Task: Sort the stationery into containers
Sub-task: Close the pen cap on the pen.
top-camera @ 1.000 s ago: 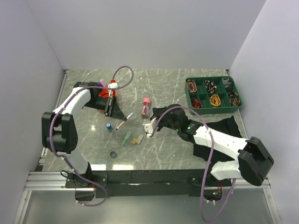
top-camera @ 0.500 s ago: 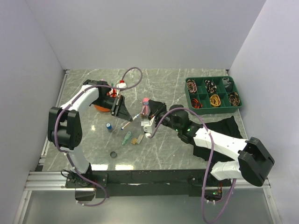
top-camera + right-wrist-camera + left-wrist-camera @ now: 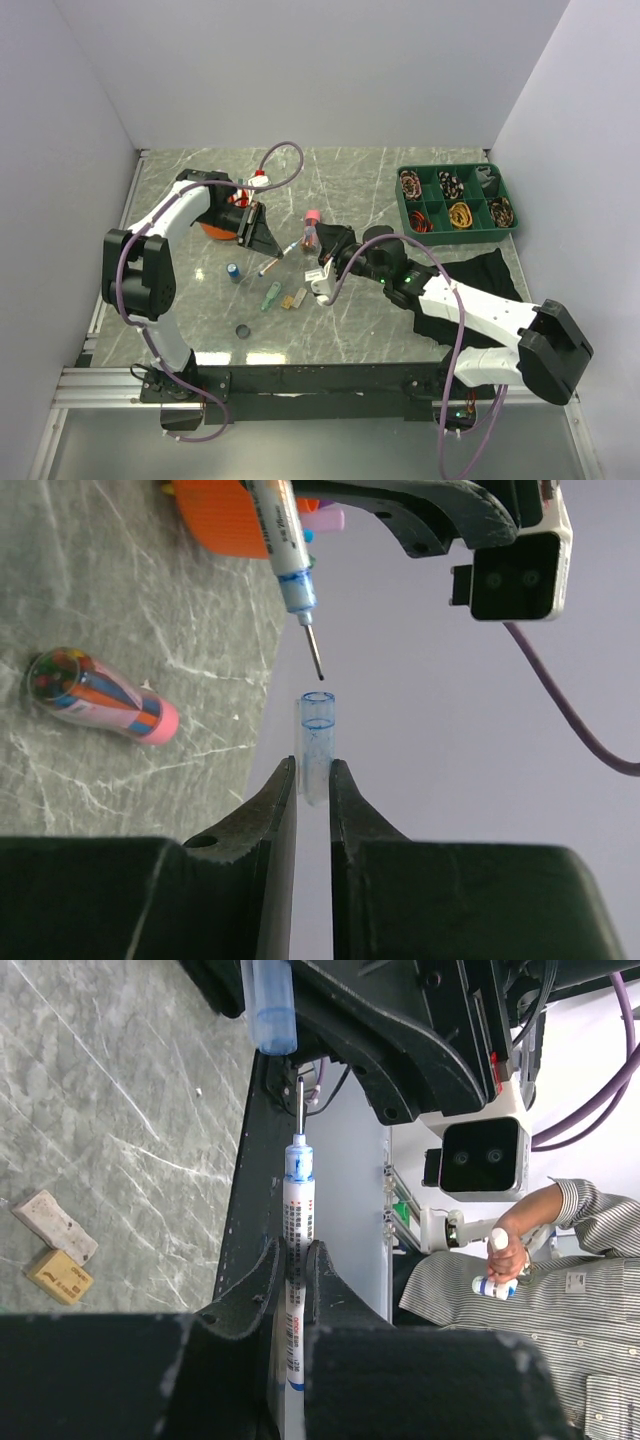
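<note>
Right wrist: right tool [image 3: 312, 780] pinches clear cap [image 3: 316, 735] just below white pen [image 3: 278, 540] gripped by left tool [image 3: 292, 1265].

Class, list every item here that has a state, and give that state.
Pen: uncapped, gripped by left gripper.
Cap: off, gripped by right gripper, near pen tip, not touching.
Pink tube: lying on its side.
Orange pot: upright, markers in it.
Green tray: open, coiled bands inside.

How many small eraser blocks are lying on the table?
2. A pale eraser and a yellow eraser lie side by side, right of the green clip in the top view. More may be hidden.
</note>
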